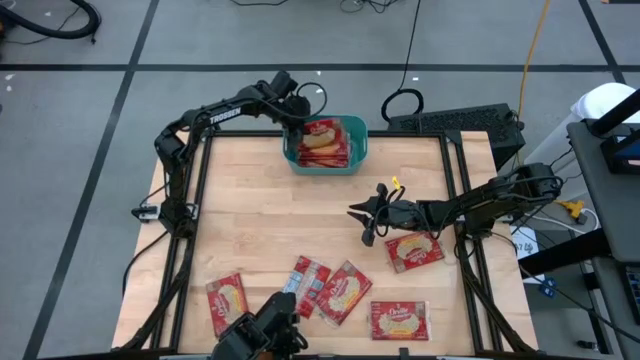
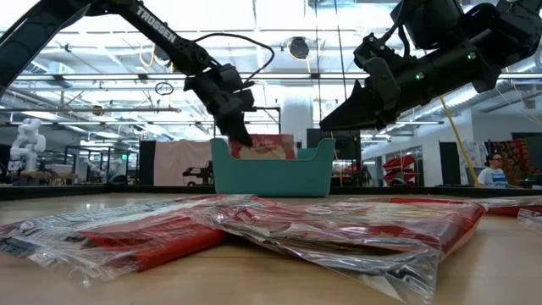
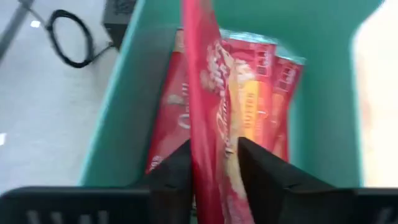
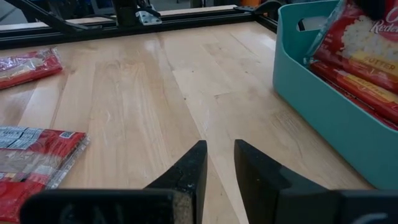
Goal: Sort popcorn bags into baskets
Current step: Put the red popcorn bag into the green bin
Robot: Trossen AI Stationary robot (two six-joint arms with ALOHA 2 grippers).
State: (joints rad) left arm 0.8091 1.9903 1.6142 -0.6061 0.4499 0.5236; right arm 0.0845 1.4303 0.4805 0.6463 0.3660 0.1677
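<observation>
Pinching a popcorn bag [image 3: 208, 118] on edge, the left gripper [image 1: 297, 124] hangs directly over the teal basket [image 1: 358, 148]; release drops it inside. The right gripper [image 1: 365, 214], nearly closed and empty, hovers mid-table; the nearest loose bag [image 1: 413, 251] lies just beside it.

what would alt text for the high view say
Overhead view of a wooden table: the left hand holds a popcorn bag over a teal basket at the far edge. The right hand hovers mid-table, empty. Five more bags lie on the table.
</observation>
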